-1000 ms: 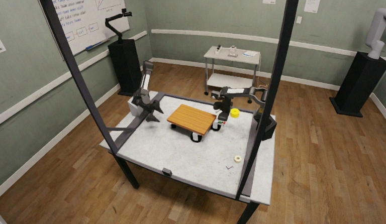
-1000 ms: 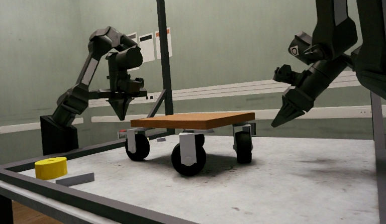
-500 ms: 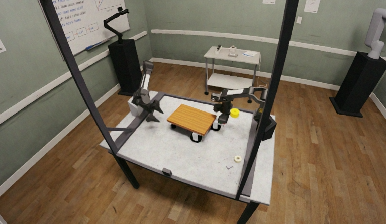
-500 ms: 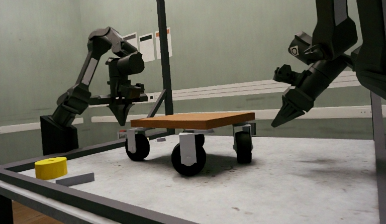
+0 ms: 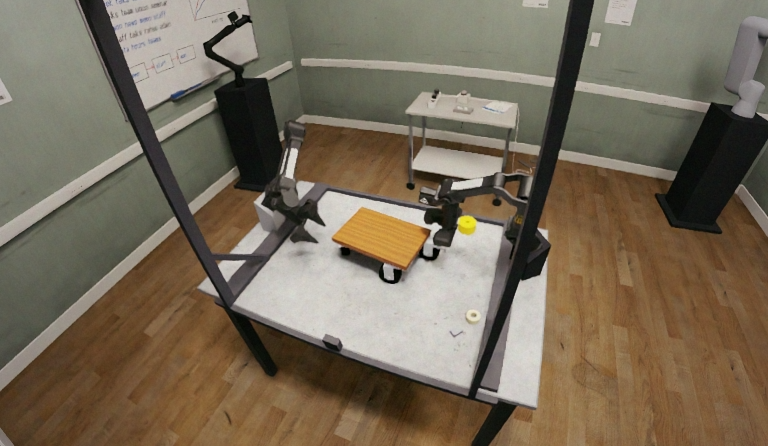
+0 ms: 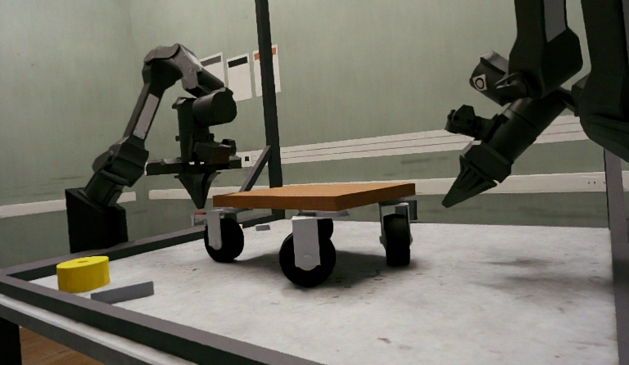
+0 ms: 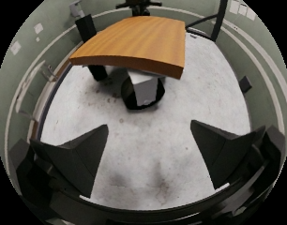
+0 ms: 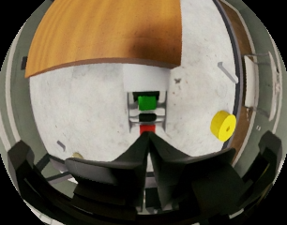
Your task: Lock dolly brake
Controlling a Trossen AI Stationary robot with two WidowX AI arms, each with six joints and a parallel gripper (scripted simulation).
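The dolly (image 5: 382, 236) has an orange wooden deck and black casters, and it stands on the white table top. It also shows in the side view (image 6: 315, 196). My right gripper (image 6: 199, 200) is shut on nothing and points straight down beside the dolly's corner. In the right wrist view its fingertips (image 8: 147, 142) sit right at the red end (image 8: 146, 127) of the brake pedal, with the green end (image 8: 145, 100) beyond it. I cannot tell whether they touch. My left gripper (image 7: 150, 127) (image 5: 303, 223) is open and empty. It hovers apart from the dolly's opposite side.
A yellow cylinder (image 5: 467, 224) stands by the right arm, with a grey bar (image 6: 121, 291) next to it. A small white ring (image 5: 472, 316) lies near the table's front right. Dark frame posts (image 5: 543, 152) rise from the table edges.
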